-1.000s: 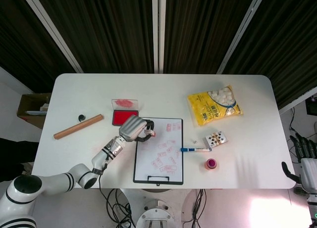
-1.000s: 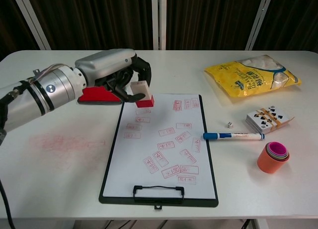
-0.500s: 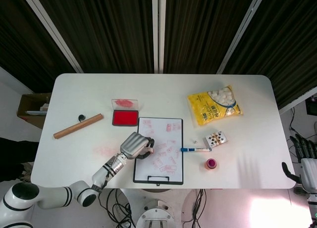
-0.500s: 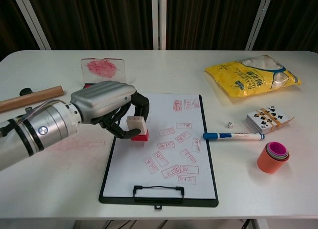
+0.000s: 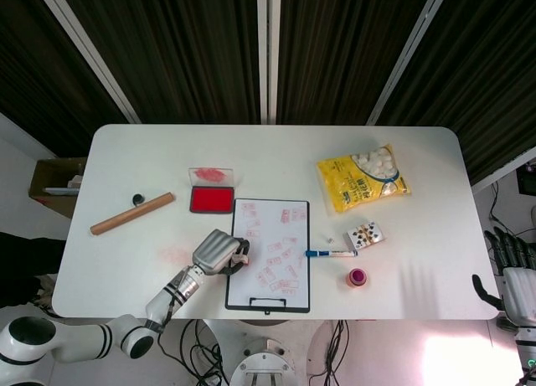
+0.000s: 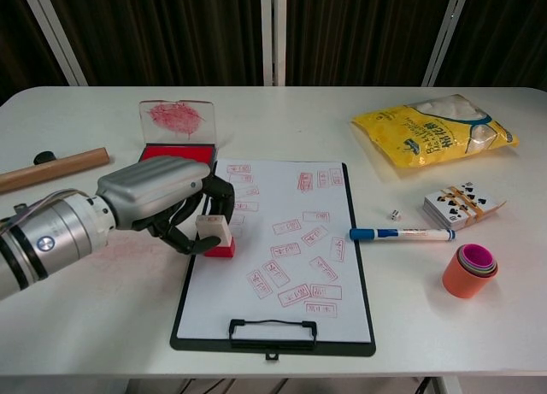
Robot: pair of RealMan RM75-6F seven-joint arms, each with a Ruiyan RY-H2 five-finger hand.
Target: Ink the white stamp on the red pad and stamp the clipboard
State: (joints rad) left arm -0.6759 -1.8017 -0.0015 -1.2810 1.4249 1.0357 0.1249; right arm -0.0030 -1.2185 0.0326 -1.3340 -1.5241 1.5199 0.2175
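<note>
My left hand (image 6: pixel 158 202) (image 5: pixel 214 252) grips the white stamp (image 6: pixel 214 234) (image 5: pixel 238 255), whose red base sits low over the left edge of the clipboard (image 6: pixel 278 330) (image 5: pixel 298 302). The clipboard's white sheet carries several red stamp marks. The red ink pad (image 6: pixel 175 152) (image 5: pixel 211 199) lies open beyond the hand at the clipboard's far-left corner, its clear lid smeared with red. My right hand (image 5: pixel 512 279) hangs off the table's right side in the head view, holding nothing, fingers apart.
A blue marker (image 6: pixel 402 234) lies right of the clipboard, with a die (image 6: pixel 394 214), a card deck (image 6: pixel 462 202) and stacked cups (image 6: pixel 470 271) nearby. A yellow snack bag (image 6: pixel 433 132) is at the back right. A wooden rod (image 6: pixel 51 169) lies far left.
My left hand carried the stamp from above the clipboard's upper-left corner, by the ink pad, towards me and down to the sheet's left edge. The right hand stayed still.
</note>
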